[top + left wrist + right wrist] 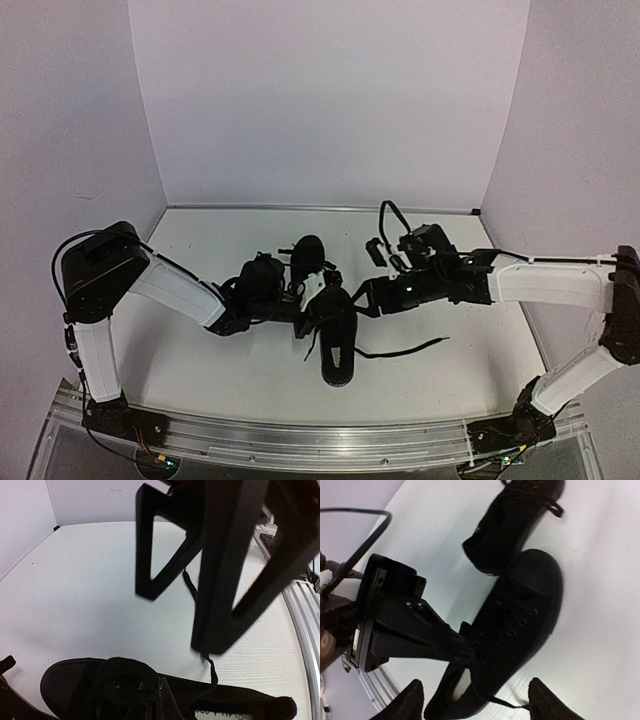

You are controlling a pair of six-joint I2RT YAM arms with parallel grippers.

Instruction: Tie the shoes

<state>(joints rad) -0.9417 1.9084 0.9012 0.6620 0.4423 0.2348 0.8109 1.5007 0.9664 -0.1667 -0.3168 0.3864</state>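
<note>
Two black shoes lie mid-table. The near shoe point(337, 345) points away from the arms' bases; the far shoe point(305, 258) lies behind it. My left gripper point(308, 305) is at the near shoe's lacing, its fingers closed to a narrow tip there point(463, 650), apparently on a lace. The near shoe fills the right wrist view point(520, 615), with the far shoe point(515, 520) above it. My right gripper point(482, 702) is open just above the near shoe, fingertips wide apart. A thin lace point(507, 705) runs to its right fingertip. A loose lace end point(410, 348) trails right on the table.
White walls close the table on three sides. An aluminium rail point(300, 440) runs along the near edge and shows in the left wrist view point(305, 610). The right gripper's fingers point(220, 580) hang over the near shoe point(240, 700). A black cable point(390, 215) loops above the right arm.
</note>
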